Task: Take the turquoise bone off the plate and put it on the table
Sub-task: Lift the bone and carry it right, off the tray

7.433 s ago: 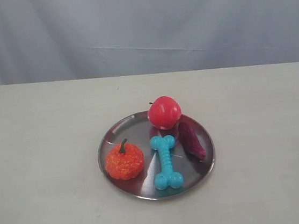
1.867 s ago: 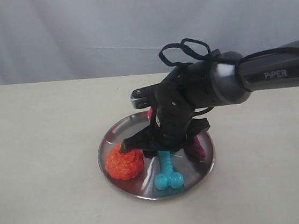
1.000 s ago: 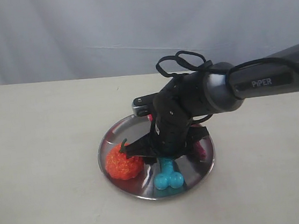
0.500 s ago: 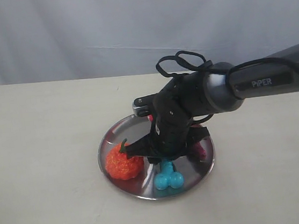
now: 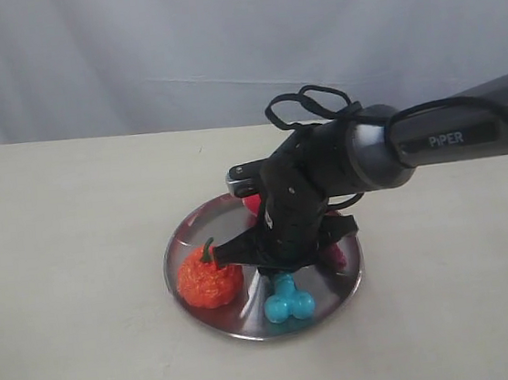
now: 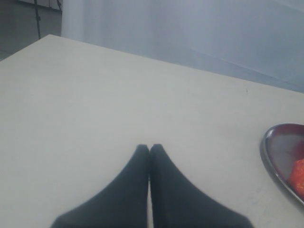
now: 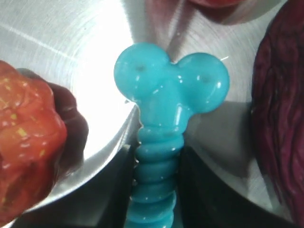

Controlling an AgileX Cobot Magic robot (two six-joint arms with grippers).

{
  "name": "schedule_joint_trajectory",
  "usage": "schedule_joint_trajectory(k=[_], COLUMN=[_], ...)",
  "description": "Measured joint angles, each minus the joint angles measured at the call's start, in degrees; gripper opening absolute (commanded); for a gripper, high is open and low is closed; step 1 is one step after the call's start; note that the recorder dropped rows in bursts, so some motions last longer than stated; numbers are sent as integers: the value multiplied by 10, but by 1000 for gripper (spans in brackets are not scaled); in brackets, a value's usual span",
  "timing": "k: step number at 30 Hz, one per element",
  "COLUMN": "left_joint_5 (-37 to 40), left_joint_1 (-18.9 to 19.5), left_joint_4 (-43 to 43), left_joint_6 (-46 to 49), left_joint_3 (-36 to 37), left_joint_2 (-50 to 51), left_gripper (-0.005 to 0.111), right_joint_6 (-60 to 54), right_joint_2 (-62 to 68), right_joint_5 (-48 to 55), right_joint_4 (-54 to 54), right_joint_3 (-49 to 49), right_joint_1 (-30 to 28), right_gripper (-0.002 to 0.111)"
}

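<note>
The turquoise bone (image 7: pixel 171 90) lies within the plate (image 5: pixel 186 239), its knobbed end clear of the tool and its ribbed shaft held between the 2 dark fingers (image 7: pixel 204 199) of the right gripper (image 7: pixel 156 152), which press against both sides of the shaft. Whether the bone is raised off the steel cannot be told from either view. Assessment: the grasp appears made; the lift, the carry past the rim and the release onto the table (image 5: pixel 61 267) are not yet done. Count on the plate: 1 turquoise bone, 1 orange pumpkin toy (image 5: pixel 210 279) just beside the gripper, 1 red round toy (image 5: pixel 253 203) largely hidden behind the arm, and 1 dark purple toy (image 7: pixel 280 104) close along the bone's other side. There is 1 plate. The left gripper (image 6: pixel 149 148) hangs over bare table, well apart from the bone, its fingers pressed together and holding nothing.
</note>
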Motion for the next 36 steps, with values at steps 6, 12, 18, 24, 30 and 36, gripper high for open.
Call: schedule_joint_trajectory(k=[6, 12, 18, 24, 30, 36], left_joint_5=[0, 0, 0, 0, 0, 0], left_joint_1=[0, 0, 0, 0, 0, 0], left_joint_4=[0, 0, 0, 0, 0, 0], left_joint_6=[0, 0, 0, 0, 0, 0], left_joint_3=[0, 0, 0, 0, 0, 0], left_joint_2=[0, 0, 0, 0, 0, 0], left_gripper=[0, 0, 0, 0, 0, 0], right_joint_6=[1, 2, 2, -21, -65, -73], right_joint_2=[-41, -120, -204, -255, -262, -253], right_joint_5=[15, 37, 87, 175, 220, 126], right_joint_4=[2, 3, -22, -43, -50, -47], right_joint_3=[0, 0, 0, 0, 8, 76], right_joint_1=[0, 1, 0, -55, -123, -167], right_gripper=[0, 0, 0, 0, 0, 0])
